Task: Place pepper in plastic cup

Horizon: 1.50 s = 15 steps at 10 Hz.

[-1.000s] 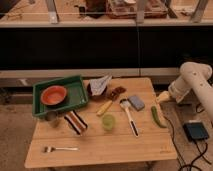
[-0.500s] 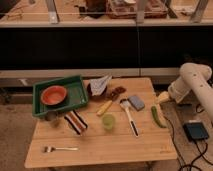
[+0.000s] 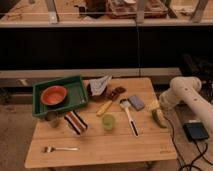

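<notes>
Wooden desk [image 3: 100, 147], white arm [image 3: 186, 92] bent in from the right; end effector [image 3: 153, 105] (grip state cannot be told) sits just beside the pepper [image 3: 159, 119] at the right edge; plastic cup [image 3: 108, 122] stands mid-desk.

A light wooden worktop [image 3: 100, 149] stands on a tan floor [image 3: 14, 142] under dim, warm light. Beyond its far edge runs a pale ledge [image 3: 55, 76], then a dark panel [image 3: 75, 47] below a cluttered shelf [image 3: 90, 22]. A black box [image 3: 195, 131] lies on the floor off the right edge, where the gripper [image 3: 156, 106] hangs.
</notes>
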Each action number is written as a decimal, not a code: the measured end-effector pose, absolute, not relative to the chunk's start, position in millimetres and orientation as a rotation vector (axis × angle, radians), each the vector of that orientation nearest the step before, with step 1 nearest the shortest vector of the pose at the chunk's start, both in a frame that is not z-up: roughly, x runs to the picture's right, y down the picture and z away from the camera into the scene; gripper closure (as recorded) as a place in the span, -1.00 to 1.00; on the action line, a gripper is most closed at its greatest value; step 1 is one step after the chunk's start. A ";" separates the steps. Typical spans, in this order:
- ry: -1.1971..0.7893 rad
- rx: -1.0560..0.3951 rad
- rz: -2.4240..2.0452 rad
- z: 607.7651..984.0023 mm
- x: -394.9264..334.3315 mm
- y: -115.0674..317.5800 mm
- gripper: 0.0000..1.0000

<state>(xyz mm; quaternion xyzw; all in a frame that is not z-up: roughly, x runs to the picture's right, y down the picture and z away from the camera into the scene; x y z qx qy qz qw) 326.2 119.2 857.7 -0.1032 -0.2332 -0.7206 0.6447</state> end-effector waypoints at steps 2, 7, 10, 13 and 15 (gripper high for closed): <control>-0.518 -0.235 -1.676 870.4 313.2 127.7 -0.60; -0.497 -0.306 -1.705 899.7 309.9 149.6 0.11; -0.498 -0.312 -1.699 898.0 312.3 150.9 0.70; -0.504 -0.315 -1.699 896.5 311.6 152.0 0.89; -0.515 -0.272 -1.713 888.3 303.3 144.4 0.89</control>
